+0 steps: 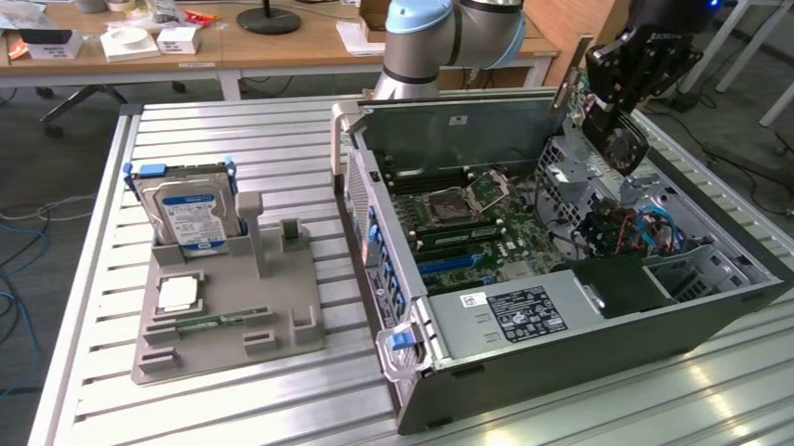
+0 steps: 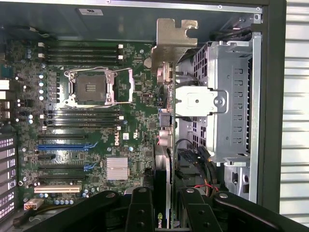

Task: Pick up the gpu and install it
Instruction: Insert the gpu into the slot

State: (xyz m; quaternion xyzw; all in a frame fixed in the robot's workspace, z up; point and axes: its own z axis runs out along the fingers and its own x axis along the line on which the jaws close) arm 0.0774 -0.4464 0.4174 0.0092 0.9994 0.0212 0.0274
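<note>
Exterior view: gripper point(image 1: 627, 84) is clamping the gpu point(image 1: 620, 144) between its fingers point(image 2: 140, 205), holding it on edge over the open computer case point(image 1: 596, 353). Drive cage point(image 2: 222, 96) is crowding just beside the card. Motherboard point(image 2: 96, 121) and power supply point(image 1: 522, 311) are sitting inside the case. Hard drive point(image 1: 189, 216) is standing in the gray holder point(image 1: 230, 348), well apart on the exterior view's left.

Arm point(image 1: 453, 37) upright, wrist tilted downward, tool point(image 2: 161, 195) partly closed, fingers point(image 2: 140, 208) tight on the gpu point(image 2: 162, 164)
</note>
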